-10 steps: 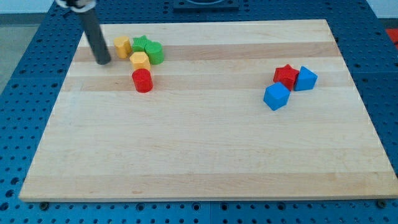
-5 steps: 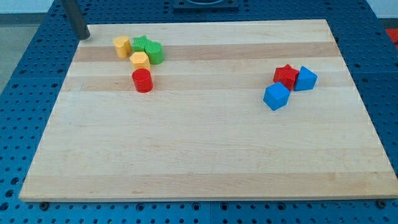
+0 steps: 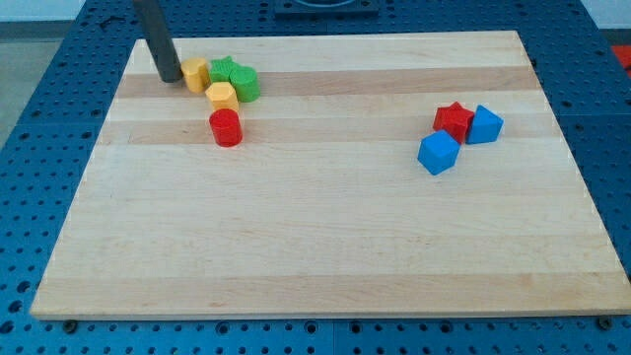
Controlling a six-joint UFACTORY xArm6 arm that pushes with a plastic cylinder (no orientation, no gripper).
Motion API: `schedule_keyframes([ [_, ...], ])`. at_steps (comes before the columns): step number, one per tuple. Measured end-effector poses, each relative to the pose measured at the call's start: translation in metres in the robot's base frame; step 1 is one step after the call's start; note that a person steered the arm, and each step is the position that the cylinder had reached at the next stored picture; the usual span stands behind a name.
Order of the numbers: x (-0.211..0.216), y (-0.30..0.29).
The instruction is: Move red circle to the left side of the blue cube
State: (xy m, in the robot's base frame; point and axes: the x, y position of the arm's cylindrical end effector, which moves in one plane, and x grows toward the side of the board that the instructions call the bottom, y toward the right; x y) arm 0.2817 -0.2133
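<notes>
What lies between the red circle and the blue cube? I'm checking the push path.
Nothing: the camera view shows bare board between red circle and blue cube.

1. The red cylinder stands free on its left, right and bottom sides; the yellow hexagon block sits just above it.
2. Bare board lies between it and the blue cube.
3. A red star block crowds that cube's upper right; its left side is open.
</notes>
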Motion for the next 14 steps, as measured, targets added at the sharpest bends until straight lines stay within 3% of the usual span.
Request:
schedule_keyframes([
  [2,0.027,0.020],
  [4,0.084,0.011],
  [7,0.085,0.084],
  [12,0.072,0.075],
  [14,0.091,0.060],
])
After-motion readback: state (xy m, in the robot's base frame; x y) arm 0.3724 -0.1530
